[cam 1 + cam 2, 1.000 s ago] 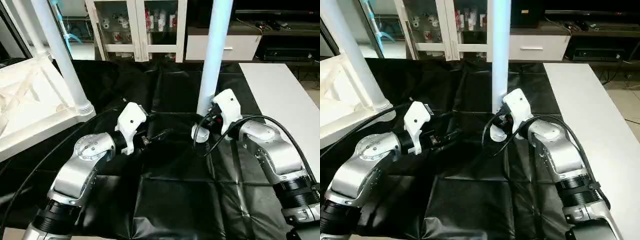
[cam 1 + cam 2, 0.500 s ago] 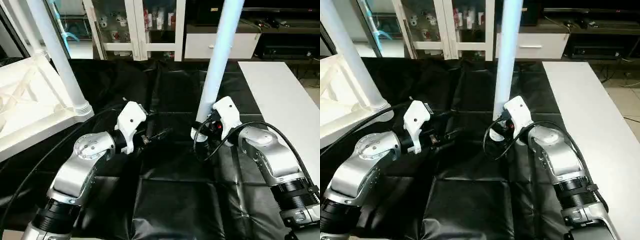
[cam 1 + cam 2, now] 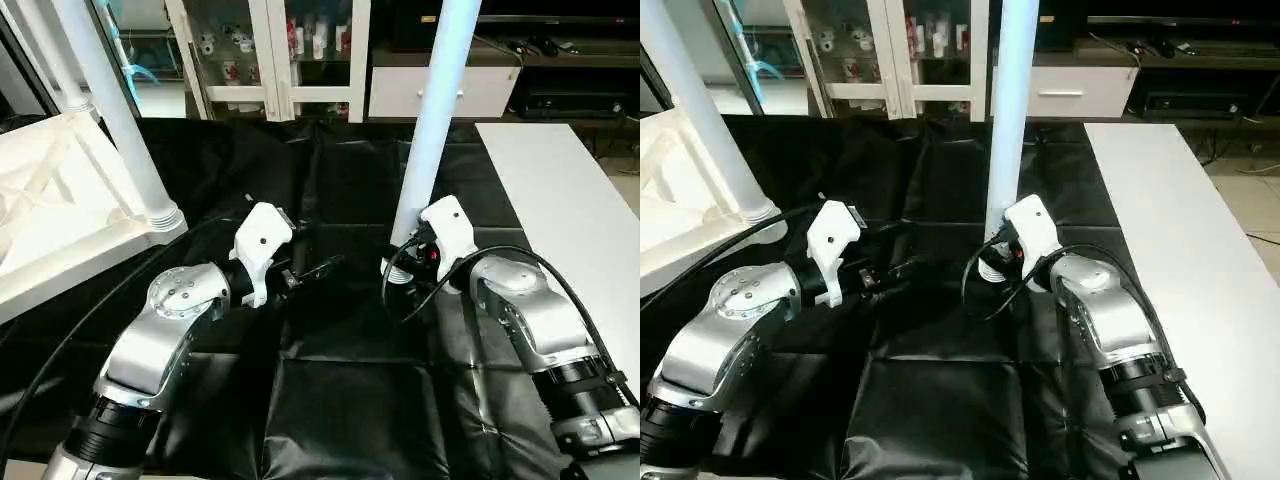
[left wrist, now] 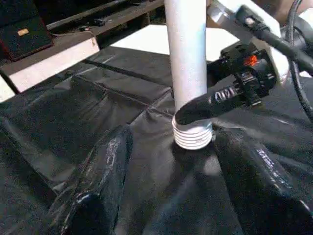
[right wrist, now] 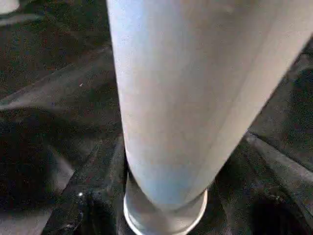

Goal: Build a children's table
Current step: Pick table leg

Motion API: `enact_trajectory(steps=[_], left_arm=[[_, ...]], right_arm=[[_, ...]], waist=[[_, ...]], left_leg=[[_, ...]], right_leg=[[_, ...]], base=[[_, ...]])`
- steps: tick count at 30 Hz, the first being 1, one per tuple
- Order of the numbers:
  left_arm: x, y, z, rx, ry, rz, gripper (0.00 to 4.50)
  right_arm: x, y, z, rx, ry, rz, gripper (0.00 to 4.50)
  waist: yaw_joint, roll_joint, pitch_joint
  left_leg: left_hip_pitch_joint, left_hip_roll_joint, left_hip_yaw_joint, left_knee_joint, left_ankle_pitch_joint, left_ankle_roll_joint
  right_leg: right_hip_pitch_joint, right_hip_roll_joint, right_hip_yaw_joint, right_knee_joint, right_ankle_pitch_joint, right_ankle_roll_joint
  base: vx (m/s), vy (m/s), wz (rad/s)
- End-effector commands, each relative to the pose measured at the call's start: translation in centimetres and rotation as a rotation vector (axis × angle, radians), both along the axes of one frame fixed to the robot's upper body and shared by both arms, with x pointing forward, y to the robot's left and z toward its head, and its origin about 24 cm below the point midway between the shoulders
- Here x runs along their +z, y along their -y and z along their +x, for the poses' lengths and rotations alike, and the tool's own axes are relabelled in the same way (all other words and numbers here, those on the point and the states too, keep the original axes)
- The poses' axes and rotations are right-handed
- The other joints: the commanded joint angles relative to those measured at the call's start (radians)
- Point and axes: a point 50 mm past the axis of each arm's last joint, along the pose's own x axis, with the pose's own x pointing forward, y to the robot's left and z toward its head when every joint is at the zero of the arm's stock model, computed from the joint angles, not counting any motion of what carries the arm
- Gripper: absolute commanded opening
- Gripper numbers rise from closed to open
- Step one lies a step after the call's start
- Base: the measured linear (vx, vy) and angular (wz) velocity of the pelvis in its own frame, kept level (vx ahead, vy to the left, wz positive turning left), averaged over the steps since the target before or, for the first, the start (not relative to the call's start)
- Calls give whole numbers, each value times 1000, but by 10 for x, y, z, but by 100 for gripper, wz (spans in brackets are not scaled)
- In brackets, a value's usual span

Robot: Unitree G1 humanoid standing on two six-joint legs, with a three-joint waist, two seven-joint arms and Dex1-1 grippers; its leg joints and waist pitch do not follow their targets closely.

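Near the middle of the black-covered work table (image 3: 340, 400), a long white tapered tube leg (image 3: 428, 120) stands upright on its ribbed end, long axis vertical, clamped low down by the right gripper (image 4: 205, 108). Beside it to the left, the left gripper (image 3: 318, 270) hangs open and empty. Far left, the white ribbed square tabletop (image 3: 50, 215) lies underside-up.

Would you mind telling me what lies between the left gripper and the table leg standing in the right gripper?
Nothing but bare, wrinkled black table cover lies between the left gripper and the leg, as the left eye and left wrist views show.
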Motion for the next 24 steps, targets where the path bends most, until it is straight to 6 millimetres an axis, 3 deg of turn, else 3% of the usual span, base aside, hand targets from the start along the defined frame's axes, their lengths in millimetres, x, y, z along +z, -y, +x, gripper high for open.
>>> enact_trajectory(steps=[1, 13, 19, 24], left_arm=[[5, -4, 2, 14, 22, 15, 310], [6, -5, 3, 17, 30, 21, 310], [6, -5, 3, 20, 31, 19, 310], [6, -5, 3, 21, 30, 17, 310]], right_arm=[[7, 0, 6, -20, 31, 15, 255], [5, -1, 9, -30, 35, 61, 255], [3, -2, 9, -25, 33, 68, 196], [2, -2, 11, -18, 33, 75, 187]], waist=[[2, -12, -66], [4, -10, -68], [4, -11, -67], [4, -13, -68]], left_leg=[[23, 68, -38, -83, -215, -5], [23, 68, -38, -83, -207, -4], [23, 68, -38, -84, -210, -3], [23, 68, -38, -83, -206, 0]], right_leg=[[30, -68, 44, -80, -174, -233], [31, -68, 44, -78, -147, -238], [31, -68, 44, -78, -160, -237], [30, -69, 43, -78, -162, -240]], base=[[0, 0, 0], [0, 0, 0], [0, 0, 0], [0, 0, 0]])
